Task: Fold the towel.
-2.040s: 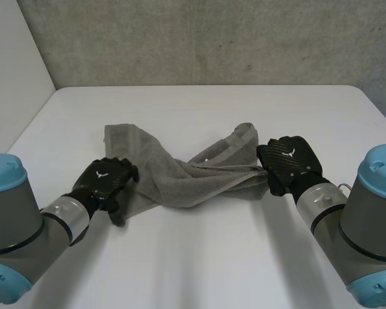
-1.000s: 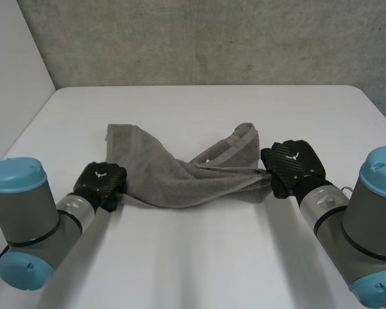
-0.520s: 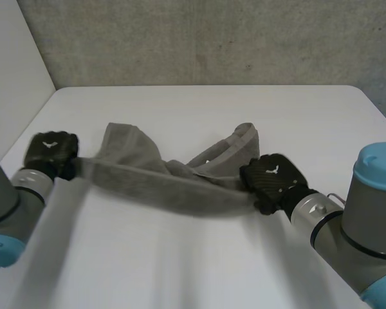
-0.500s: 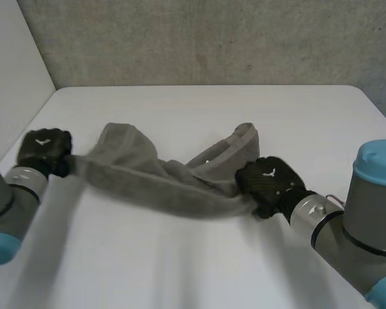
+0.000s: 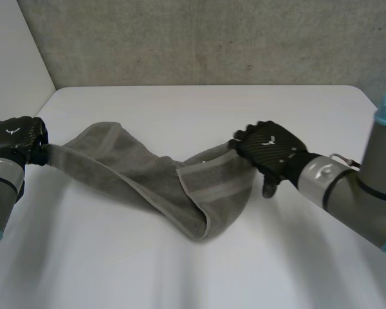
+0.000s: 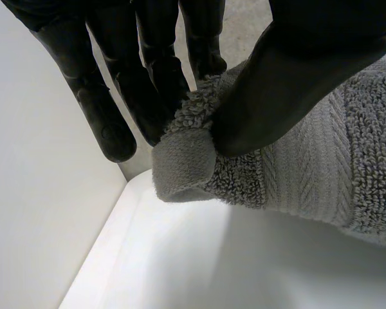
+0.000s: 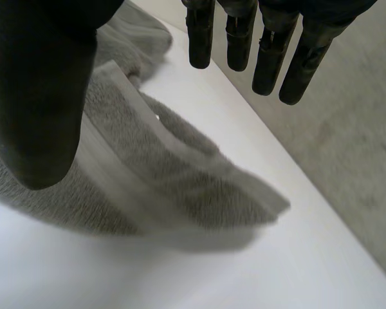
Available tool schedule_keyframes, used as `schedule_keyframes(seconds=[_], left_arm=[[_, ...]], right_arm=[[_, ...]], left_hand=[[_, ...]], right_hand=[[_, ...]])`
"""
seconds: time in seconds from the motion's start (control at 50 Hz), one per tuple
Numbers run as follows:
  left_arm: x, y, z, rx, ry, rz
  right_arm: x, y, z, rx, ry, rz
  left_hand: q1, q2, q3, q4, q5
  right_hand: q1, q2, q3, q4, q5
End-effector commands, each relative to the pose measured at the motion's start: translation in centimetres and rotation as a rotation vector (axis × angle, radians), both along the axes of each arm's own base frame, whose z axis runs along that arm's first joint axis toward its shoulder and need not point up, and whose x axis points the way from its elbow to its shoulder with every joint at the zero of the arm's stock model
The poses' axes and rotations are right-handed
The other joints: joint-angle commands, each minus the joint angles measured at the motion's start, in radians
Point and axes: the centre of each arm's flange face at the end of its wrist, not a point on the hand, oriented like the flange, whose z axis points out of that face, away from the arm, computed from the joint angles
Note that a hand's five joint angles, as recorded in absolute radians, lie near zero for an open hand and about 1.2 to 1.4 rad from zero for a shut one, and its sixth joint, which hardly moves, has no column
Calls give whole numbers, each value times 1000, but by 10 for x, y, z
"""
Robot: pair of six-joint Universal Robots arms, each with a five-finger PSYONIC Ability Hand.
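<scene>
1. Step in hand, by my reading: spreading out the twisted towel [image 5: 138, 172] before any fold is made.
2. The left hand [image 5: 13, 138], at the counter's [image 5: 193, 106] left edge, pinches a towel corner between thumb and fingers [image 6: 156, 77], raised off the counter.
3. The right hand [image 5: 270, 147], over the counter's right half at the towel's other end, has straight fingers apart from the thumb, gripping nothing.
4. The towel's long axis runs left to right across the counter's middle, its bunched middle sagging towards the counter's near edge.
5. Next, the right hand should grip its end, then both hands should pull the towel flat.

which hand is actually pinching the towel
The left hand: its thumb and fingers pinch a corner of the towel. The right hand has straight, open fingers with no cloth between them and the thumb.
</scene>
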Motion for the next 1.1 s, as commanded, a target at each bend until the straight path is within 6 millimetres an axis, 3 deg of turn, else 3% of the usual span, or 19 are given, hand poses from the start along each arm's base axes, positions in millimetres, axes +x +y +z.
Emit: schedule_keyframes(seconds=[0.02,0.14,0.18,0.24,0.44,0.62,0.72,0.9,1.0,1.1], left_arm=[[-1,1,-1,5,1,-1],[-1,1,-1,5,1,-2],[-1,1,-1,5,-1,-1],[-1,2,-2,6,1,-4],[-2,5,-2,8,-1,-9],[-5,9,-3,11,1,-18],[-5,9,-3,11,0,-18],[-4,8,-2,6,0,-16],[-4,8,-1,3,1,-16],[-4,8,1,-2,0,-15]], right_arm=[[49,13,-1,-109,50,169],[77,11,-14,-130,92,247],[95,20,-22,-160,120,313],[101,22,-26,-177,132,332],[125,18,-67,-217,237,389],[126,10,-80,-252,303,366],[127,9,-75,-270,302,361],[121,5,-59,-285,292,335],[107,-1,-50,-274,302,290],[79,-8,-28,-251,282,215]], left_hand=[[123,67,77,37,97],[123,67,77,37,97],[123,67,77,37,97],[123,67,77,37,97],[123,67,77,37,97],[123,67,77,37,97],[123,67,77,37,97],[123,67,77,37,97],[123,67,77,37,97],[123,67,77,37,97]], right_hand=[[23,-10,10,3,35],[79,46,66,59,91],[114,81,101,94,126],[126,93,113,106,138],[214,181,201,194,226],[363,331,351,344,376],[753,720,740,733,765],[1123,1090,1110,1103,1135],[1123,1090,1110,1103,1135],[1123,1090,1110,1103,1135]])
